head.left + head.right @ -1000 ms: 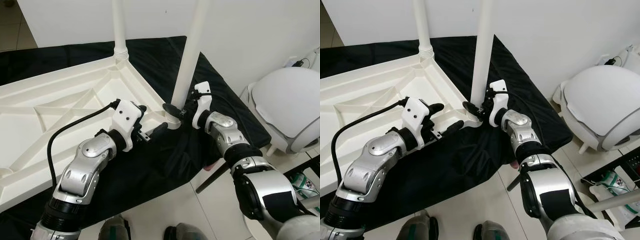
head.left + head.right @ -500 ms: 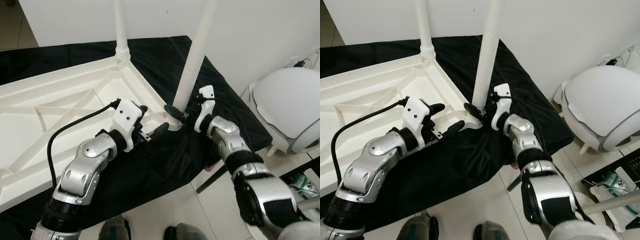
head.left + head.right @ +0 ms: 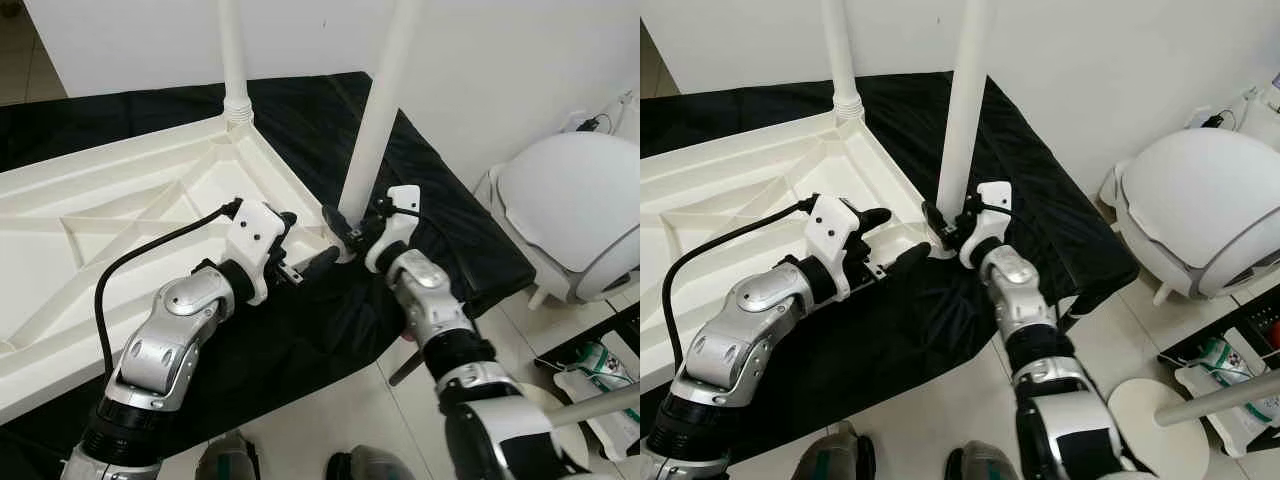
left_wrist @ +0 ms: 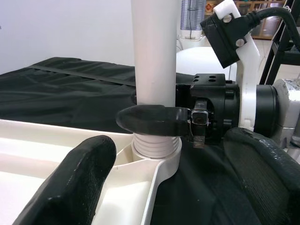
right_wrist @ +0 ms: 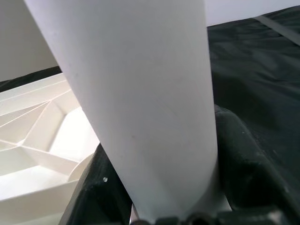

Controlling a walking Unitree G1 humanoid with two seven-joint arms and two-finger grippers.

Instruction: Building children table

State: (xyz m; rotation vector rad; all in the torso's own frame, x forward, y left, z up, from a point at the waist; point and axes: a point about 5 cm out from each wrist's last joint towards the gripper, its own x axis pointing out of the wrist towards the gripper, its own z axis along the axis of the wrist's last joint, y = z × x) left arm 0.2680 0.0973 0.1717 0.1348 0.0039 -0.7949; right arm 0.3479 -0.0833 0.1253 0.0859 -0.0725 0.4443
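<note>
— What changed at the corner?

— My right gripper (image 3: 345, 228) swung round the table leg (image 3: 375, 125), fingers still clamped low on it above the corner socket (image 4: 156, 149) of the upturned tabletop (image 3: 110, 230). The leg looks to be threading in.

— Left gripper (image 3: 308, 250)?

— Spread open, empty, beside the socket.

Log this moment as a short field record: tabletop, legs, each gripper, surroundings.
tabletop: white tabletop lying underside up on black cloth
far leg: far leg upright in its corner socket
near leg: near leg upright at the near corner socket
right gripper: right gripper clamped around near leg's base
left gripper: left gripper open, beside the same corner
surroundings: white domed object on floor at right
</note>
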